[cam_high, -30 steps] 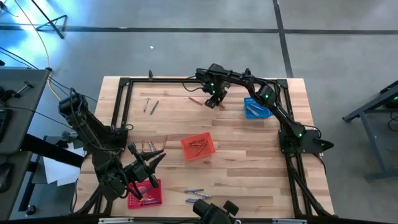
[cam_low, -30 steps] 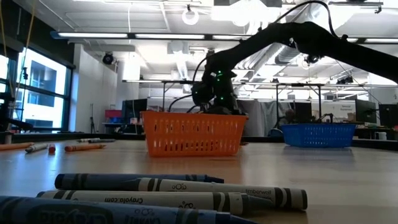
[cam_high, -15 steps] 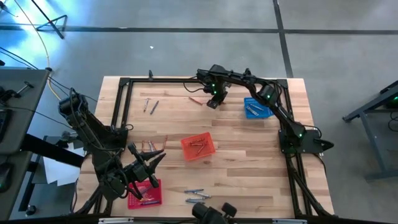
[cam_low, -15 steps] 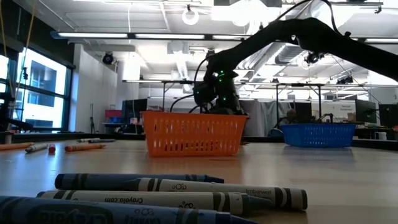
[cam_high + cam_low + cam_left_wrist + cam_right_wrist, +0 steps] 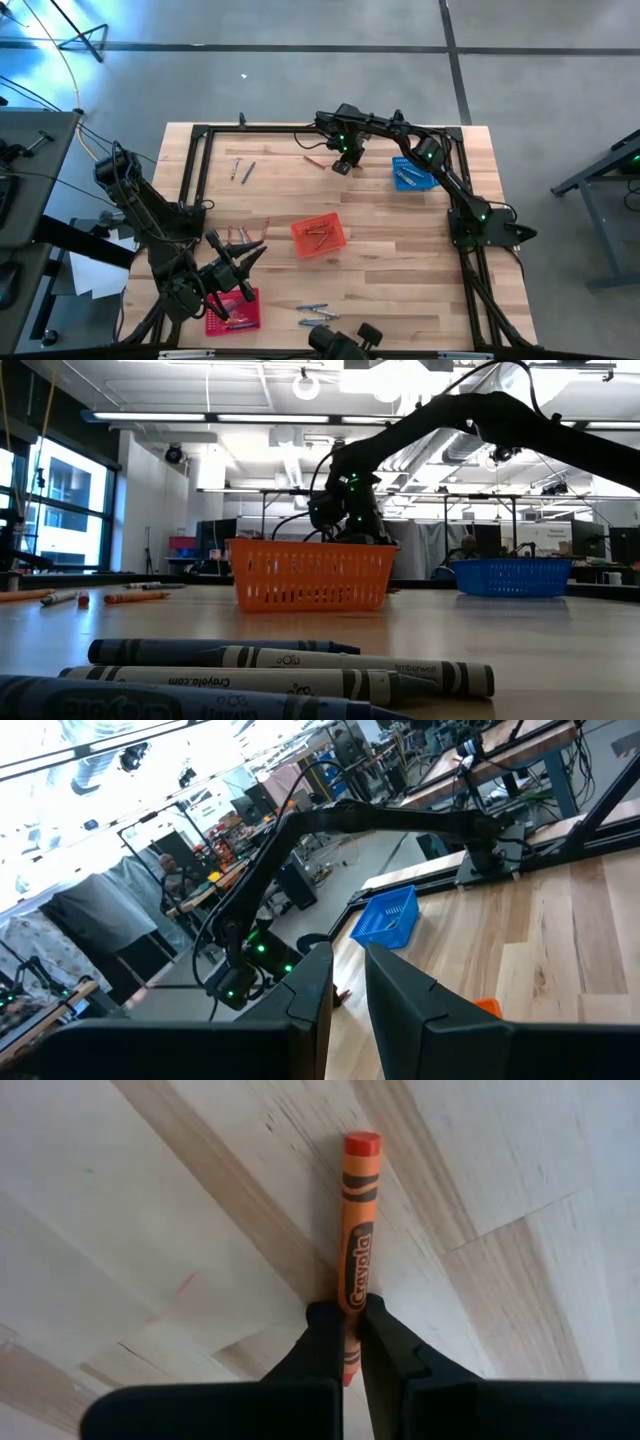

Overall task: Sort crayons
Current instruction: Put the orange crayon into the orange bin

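Orange crayon point(image 5: 354, 1260): pinched near one end between the right gripper point(image 5: 346, 1342) fingers, lying on the wooden table point(image 5: 150, 1230); left gripper point(image 5: 345, 990): narrow gap, holding nothing.

A light wooden table point(image 5: 400, 290) carried three mesh baskets: a blue basket point(image 5: 411, 173) near the right gripper point(image 5: 341, 166), an orange basket point(image 5: 319, 236) between both grippers, and a red basket point(image 5: 233, 311) just beside the left gripper point(image 5: 240, 262).
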Controlling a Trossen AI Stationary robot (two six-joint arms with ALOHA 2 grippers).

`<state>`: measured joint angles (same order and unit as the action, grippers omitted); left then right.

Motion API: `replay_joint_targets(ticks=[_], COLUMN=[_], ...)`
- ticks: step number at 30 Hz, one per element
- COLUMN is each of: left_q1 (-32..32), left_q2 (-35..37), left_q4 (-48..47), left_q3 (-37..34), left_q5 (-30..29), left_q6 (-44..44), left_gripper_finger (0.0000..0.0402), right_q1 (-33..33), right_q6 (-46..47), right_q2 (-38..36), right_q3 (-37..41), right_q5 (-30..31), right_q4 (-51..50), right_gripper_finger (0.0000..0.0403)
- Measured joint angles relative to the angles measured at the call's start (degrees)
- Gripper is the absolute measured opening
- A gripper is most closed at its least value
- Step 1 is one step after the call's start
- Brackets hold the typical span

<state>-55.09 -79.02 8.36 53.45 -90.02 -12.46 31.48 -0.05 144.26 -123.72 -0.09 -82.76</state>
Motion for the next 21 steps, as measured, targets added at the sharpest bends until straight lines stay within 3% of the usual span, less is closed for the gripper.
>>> replay_joint_targets(ticks=[6,13,21], left_q1=[0.00,-0.01,0.00], left_q2=[0.00,0.00,0.00], left_q4=[0.09,0.09,0.03], left_q3=[0.00,0.00,0.00], left_q5=[0.00,0.00,0.00], left_q6=[0.40,1.72,4.35], left_gripper_finger=[0.0051,0.0051,0.0051], right_q1=[0.02,-0.43,-8.57], right_q6=[0.00,1.41,3.00], right_q2=[-2.78,-11.65,-23.44], right_q3=[0.39,0.20,0.09], right_q5=[0.07,0.23,-8.45], right_q4=[-0.36,-1.92,0.68], right_gripper_finger=[0.0003,0.0003,0.0003])
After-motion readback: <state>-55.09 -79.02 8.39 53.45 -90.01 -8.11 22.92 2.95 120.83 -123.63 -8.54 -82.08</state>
